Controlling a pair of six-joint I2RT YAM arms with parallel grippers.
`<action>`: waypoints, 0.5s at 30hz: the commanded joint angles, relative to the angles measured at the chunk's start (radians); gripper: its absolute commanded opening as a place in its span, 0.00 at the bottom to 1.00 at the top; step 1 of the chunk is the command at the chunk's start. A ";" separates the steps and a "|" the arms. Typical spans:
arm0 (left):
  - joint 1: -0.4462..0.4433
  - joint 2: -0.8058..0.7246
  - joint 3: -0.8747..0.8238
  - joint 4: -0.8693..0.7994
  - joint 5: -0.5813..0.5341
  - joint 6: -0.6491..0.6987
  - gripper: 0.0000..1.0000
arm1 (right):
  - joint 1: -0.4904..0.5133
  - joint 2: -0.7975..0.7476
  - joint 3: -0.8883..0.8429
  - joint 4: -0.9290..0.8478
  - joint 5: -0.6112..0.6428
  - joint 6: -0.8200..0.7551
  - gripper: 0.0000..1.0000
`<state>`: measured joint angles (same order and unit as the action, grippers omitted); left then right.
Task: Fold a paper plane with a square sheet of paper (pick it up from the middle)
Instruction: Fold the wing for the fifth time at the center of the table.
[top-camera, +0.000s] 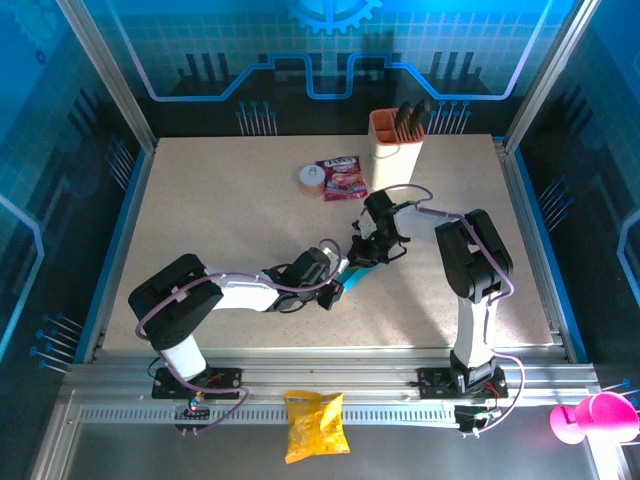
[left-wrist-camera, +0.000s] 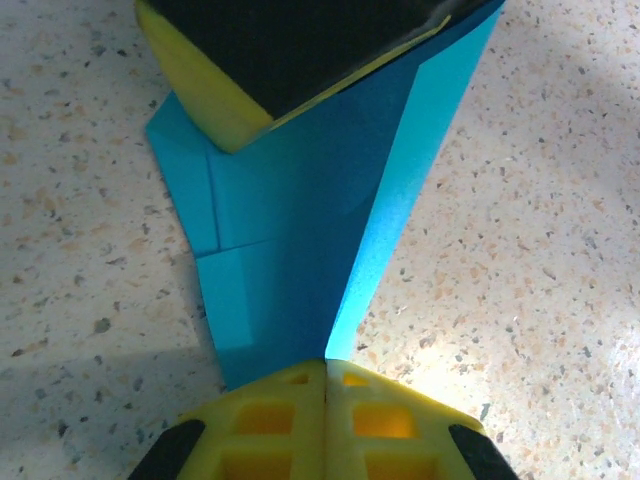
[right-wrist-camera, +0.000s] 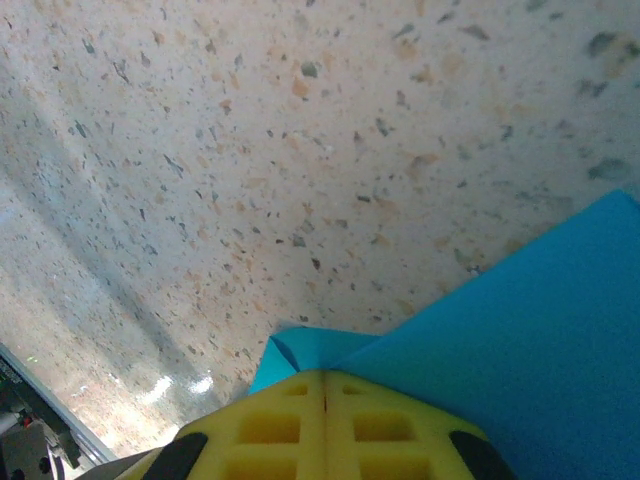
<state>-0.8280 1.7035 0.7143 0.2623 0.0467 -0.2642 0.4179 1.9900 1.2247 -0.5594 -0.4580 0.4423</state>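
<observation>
The paper (top-camera: 350, 272) lies near the middle of the surface (top-camera: 200, 210), between the two arms, with the left fingers (top-camera: 338, 283) at its near end and the right fingers (top-camera: 362, 252) at its far end. It is partly folded into a long shape that narrows toward the left arm. Creases and an overlapped flap show along one side, and a paler raised fold runs its length.

In the left wrist view the left fingers (left-wrist-camera: 325, 370) are pressed together, and the narrow end of the paper (left-wrist-camera: 290, 250) runs into the seam between them, pinched there. The right fingers (left-wrist-camera: 255, 75) sit over the wide end.

In the right wrist view the right fingers (right-wrist-camera: 325, 385) are together, touching the paper (right-wrist-camera: 520, 350) at a small turned corner. I cannot tell whether they pinch it or only press on it.

A beige cup (top-camera: 393, 155), a pink-red packet (top-camera: 342, 178) and a small roll (top-camera: 312, 179) stand close together at the far edge.
</observation>
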 joint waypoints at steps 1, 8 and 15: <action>0.018 0.023 -0.024 0.033 -0.034 -0.024 0.00 | 0.004 0.062 -0.043 -0.027 0.070 -0.021 0.00; 0.023 0.003 -0.018 0.030 -0.029 -0.021 0.00 | 0.004 0.071 -0.042 -0.037 0.083 -0.033 0.00; 0.032 0.031 -0.017 0.029 -0.034 -0.017 0.00 | 0.005 0.075 -0.042 -0.031 0.077 -0.032 0.00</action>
<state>-0.8124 1.7100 0.7040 0.2790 0.0422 -0.2760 0.4179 1.9915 1.2240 -0.5568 -0.4599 0.4248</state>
